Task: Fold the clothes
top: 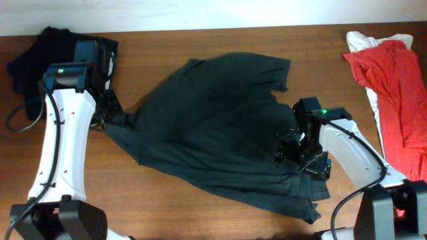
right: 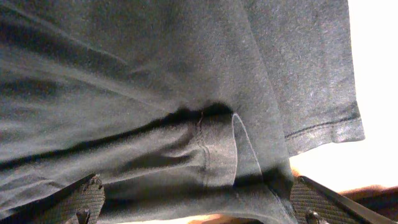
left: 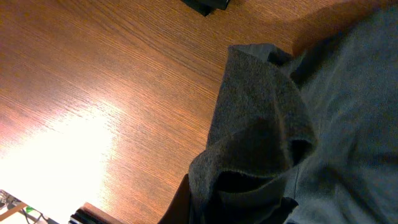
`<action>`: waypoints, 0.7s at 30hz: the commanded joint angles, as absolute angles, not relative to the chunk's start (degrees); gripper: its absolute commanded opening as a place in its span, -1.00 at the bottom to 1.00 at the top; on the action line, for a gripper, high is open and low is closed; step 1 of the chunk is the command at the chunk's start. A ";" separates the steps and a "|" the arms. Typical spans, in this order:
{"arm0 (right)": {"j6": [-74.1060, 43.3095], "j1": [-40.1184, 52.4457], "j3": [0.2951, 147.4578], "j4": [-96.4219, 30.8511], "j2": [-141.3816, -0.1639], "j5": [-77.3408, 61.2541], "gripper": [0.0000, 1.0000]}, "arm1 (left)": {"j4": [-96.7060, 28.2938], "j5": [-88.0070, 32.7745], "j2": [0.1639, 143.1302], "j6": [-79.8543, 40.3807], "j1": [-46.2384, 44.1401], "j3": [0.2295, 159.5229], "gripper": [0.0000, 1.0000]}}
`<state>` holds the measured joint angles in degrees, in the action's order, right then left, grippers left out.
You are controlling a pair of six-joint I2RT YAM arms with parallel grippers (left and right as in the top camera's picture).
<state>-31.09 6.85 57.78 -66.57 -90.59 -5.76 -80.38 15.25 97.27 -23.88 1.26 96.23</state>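
Note:
A large black-charcoal T-shirt (top: 213, 127) lies spread and rumpled across the middle of the wooden table (top: 167, 207). No white letters show. My left gripper (top: 107, 121) is at the shirt's left corner, which is drawn to a point there. In the left wrist view the bunched fabric (left: 261, 124) covers the jaws (left: 242, 211), which look shut on it. My right gripper (top: 297, 152) sits over the shirt's right side. In the right wrist view its fingers (right: 199, 202) are wide apart with a fold of the shirt (right: 155, 81) between them.
A dark garment pile (top: 40, 53) lies at the back left behind the left arm. A red garment (top: 393, 87) over a white cloth (top: 363, 40) lies along the right edge. Bare wood (left: 93, 93) shows left of the shirt corner.

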 commanded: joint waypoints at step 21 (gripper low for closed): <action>-31.81 7.09 46.33 -51.40 -89.71 -4.47 -0.92 | -80.58 14.76 97.43 -24.82 1.50 96.36 -0.91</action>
<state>-31.64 6.85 46.59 -51.33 -90.26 -5.34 -80.79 14.81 97.27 -23.90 1.26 96.23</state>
